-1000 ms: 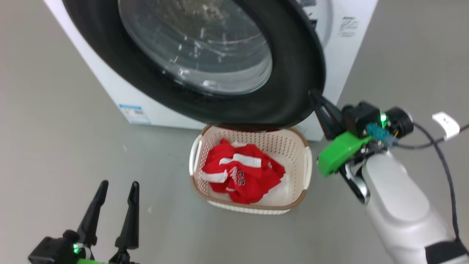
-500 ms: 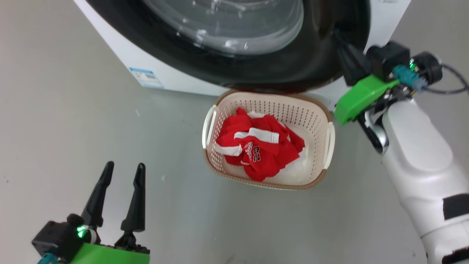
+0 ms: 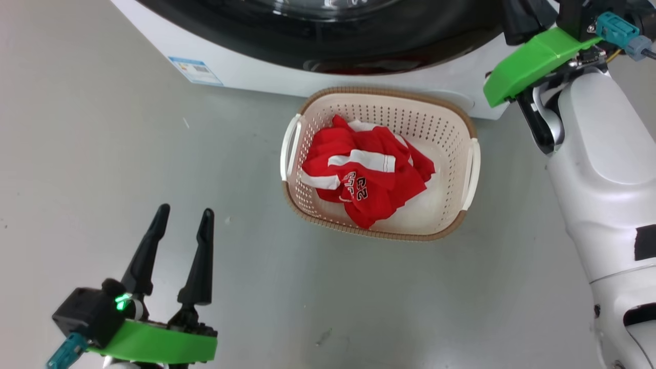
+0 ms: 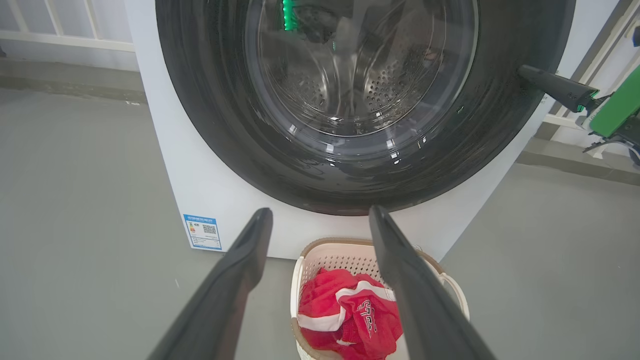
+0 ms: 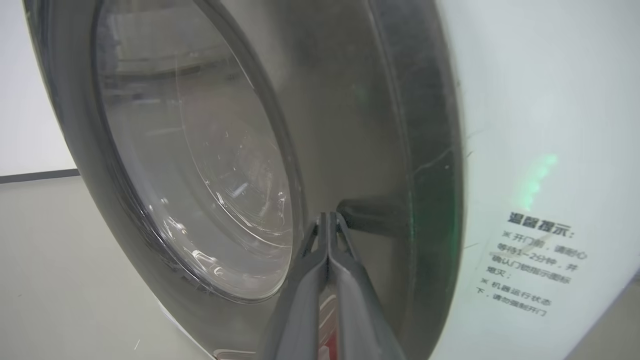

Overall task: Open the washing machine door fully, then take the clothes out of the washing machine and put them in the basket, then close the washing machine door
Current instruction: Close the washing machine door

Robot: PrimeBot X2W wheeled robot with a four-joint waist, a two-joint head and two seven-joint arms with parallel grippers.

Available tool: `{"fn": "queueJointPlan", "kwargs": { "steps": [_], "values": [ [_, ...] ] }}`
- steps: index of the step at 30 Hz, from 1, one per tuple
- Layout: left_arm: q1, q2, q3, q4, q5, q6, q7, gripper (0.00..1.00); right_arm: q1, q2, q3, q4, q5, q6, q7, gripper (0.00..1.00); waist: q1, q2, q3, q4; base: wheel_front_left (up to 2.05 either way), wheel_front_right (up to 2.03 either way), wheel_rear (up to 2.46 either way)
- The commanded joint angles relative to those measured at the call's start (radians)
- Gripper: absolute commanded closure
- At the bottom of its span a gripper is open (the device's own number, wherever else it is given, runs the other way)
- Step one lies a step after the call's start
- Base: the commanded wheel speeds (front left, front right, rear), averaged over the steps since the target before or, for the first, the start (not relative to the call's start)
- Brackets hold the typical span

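The washing machine door (image 4: 210, 125), a glossy black ring around clear glass, lies flat or nearly flat on the white washing machine (image 4: 165, 160); I cannot tell if it is latched. My right gripper (image 5: 328, 216) is shut with nothing in it, its tips pressed on the door's black ring near the right edge, as the left wrist view (image 4: 525, 72) also shows. The basket (image 3: 384, 93) stands on the floor just in front of the machine, with the red clothes (image 3: 359, 179) bundled inside. My left gripper (image 3: 184, 211) hangs open over bare floor, left of the basket.
Grey floor (image 3: 102, 154) surrounds the basket. A blue label sticker (image 3: 195, 70) marks the machine's lower left front. My right forearm (image 3: 605, 154) runs up the right side next to the basket. White railings stand behind the machine in the left wrist view.
The door has swung in toward the machine's front with my shut right gripper at its edge. The head camera has shifted, so the basket sits higher in view. The left gripper stays open.
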Motion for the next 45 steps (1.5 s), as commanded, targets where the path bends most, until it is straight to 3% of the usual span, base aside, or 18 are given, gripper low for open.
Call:
{"fn": "queueJointPlan", "kwargs": {
  "steps": [1, 9, 17, 19, 20, 25, 34, 45],
  "values": [
    [-0.02, 0.018, 0.032, -0.016, 0.013, -0.006, -0.011, 0.0, -0.038, -0.002, -0.033, -0.042, -0.01, -0.016, -0.006, 1.0, 0.0, -0.0001, 0.014, 0.001, 0.0, 0.0, 0.0],
    [-0.034, 0.021, 0.031, -0.002, 0.023, -0.011, -0.011, 0.0, -0.004, 0.018, -0.061, -0.086, -0.047, -0.016, -0.006, 1.0, 0.0, -0.0001, 0.021, -0.016, 0.0, 0.0, 0.0],
    [-0.04, 0.023, 0.03, 0.012, 0.024, -0.013, -0.011, 0.0, 0.082, 0.026, -0.015, -0.142, -0.019, -0.016, -0.006, 1.0, 0.0, -0.0001, -0.014, -0.054, 0.0, 0.0, 0.0],
    [-0.04, 0.023, 0.031, 0.017, 0.021, -0.014, -0.011, 0.0, 0.115, 0.026, 0.008, -0.161, 0.004, -0.016, -0.006, 0.3, 0.0, -0.0001, -0.026, -0.067, 0.0, 0.0, 0.0],
    [-0.04, 0.024, 0.029, 0.022, 0.019, -0.014, -0.011, 0.0, 0.134, 0.026, 0.021, -0.167, 0.024, -0.016, -0.006, 0.0, 0.0, -0.0001, -0.033, -0.075, 0.0, 0.0, 0.0],
    [-0.044, 0.027, 0.03, 0.042, 0.022, -0.014, -0.011, 0.0, 0.221, 0.026, 0.065, -0.221, 0.055, -0.016, -0.006, 0.0, 0.0, -0.0001, -0.07, -0.118, 0.0, 0.0, 0.0],
    [-0.036, 0.03, 0.045, 0.062, 0.016, -0.015, -0.011, 0.0, 0.376, 0.026, 0.045, -0.313, 0.046, -0.016, -0.006, 0.0, 0.0, -0.0001, -0.139, -0.195, 0.0, 0.0, 0.0],
    [0.001, 0.04, 0.061, 0.08, 0.002, -0.013, -0.011, 0.0, 0.579, 0.026, -0.114, -0.428, 0.032, -0.016, -0.006, 0.0, 0.0, -0.0001, -0.22, -0.29, 0.0, 0.0, 0.0]
  ]
}}
